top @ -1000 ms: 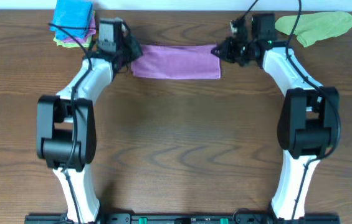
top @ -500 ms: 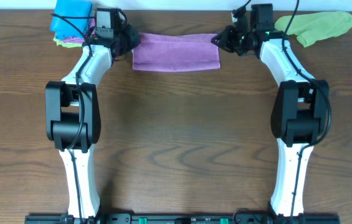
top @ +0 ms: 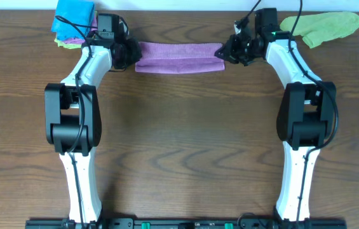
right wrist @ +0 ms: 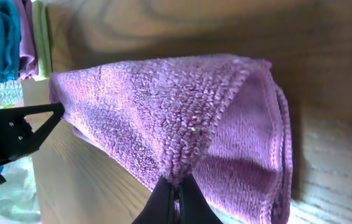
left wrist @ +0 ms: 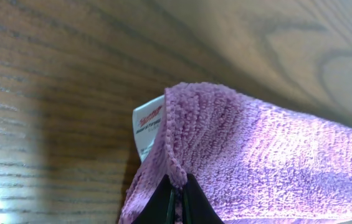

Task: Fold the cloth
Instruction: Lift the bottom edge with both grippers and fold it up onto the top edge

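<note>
A purple cloth (top: 178, 57) lies as a narrow folded strip at the far edge of the wooden table. My left gripper (top: 130, 53) is shut on its left end; the left wrist view shows the jaws (left wrist: 177, 190) pinching the cloth's hem (left wrist: 269, 149) beside a white label. My right gripper (top: 222, 52) is shut on the cloth's right end; the right wrist view shows the jaws (right wrist: 176, 186) pinching a bunched fold of the cloth (right wrist: 163, 118), lifted a little off the table.
A stack of folded cloths, blue on top (top: 74, 19), sits at the far left corner. A loose green cloth (top: 322, 27) lies at the far right. The wooden table (top: 185, 140) stretches toward the front.
The purple cloth has become narrower: its far edge has been carried toward the near edge. Both grippers stayed shut on its ends and moved slightly.
</note>
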{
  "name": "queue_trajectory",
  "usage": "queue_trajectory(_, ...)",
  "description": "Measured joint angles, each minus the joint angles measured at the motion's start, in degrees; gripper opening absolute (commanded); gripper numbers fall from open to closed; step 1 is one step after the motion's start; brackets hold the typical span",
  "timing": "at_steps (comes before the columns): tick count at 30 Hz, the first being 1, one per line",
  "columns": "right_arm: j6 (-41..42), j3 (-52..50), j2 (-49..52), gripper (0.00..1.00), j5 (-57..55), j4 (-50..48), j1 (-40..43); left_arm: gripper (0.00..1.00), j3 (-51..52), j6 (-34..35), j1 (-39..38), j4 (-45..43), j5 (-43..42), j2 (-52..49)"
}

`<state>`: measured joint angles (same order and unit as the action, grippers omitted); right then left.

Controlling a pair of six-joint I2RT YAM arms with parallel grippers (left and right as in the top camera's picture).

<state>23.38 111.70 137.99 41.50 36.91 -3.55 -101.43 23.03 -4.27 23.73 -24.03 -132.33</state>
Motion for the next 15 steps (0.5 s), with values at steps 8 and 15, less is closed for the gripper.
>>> queue_trajectory(8,-1.6,0.0,0.0,0.02,-0.1,4.0,0.0,0.06,0.0,-1.3,0.0,3.5,0.0,0.0)
queue_trajectory(15,-3.0,0.0,0.0,0.49,-1.5,5.7,0.1,0.65,0.0,-2.5,0.1,4.4,0.2,0.0)
